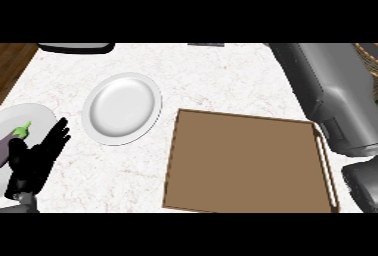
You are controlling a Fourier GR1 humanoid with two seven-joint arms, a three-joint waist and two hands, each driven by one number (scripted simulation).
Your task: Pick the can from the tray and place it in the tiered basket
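Observation:
The brown tray (244, 165) lies in the middle of the counter, and nothing shows on its surface. No can is in sight. My right forearm (332, 95) rises along the right side, past the tray's right rim, and leaves the view at the top; its hand is hidden beyond that edge. A bit of woven basket (367, 56) peeks out behind the forearm at the upper right. My left hand (37, 160) rests open at the lower left, fingers up, well left of the tray.
A white plate (122, 107) sits left of the tray. Another plate (33, 117) at the left edge holds an eggplant (16, 140), partly behind my left hand. A dark object (74, 47) lies at the counter's top left.

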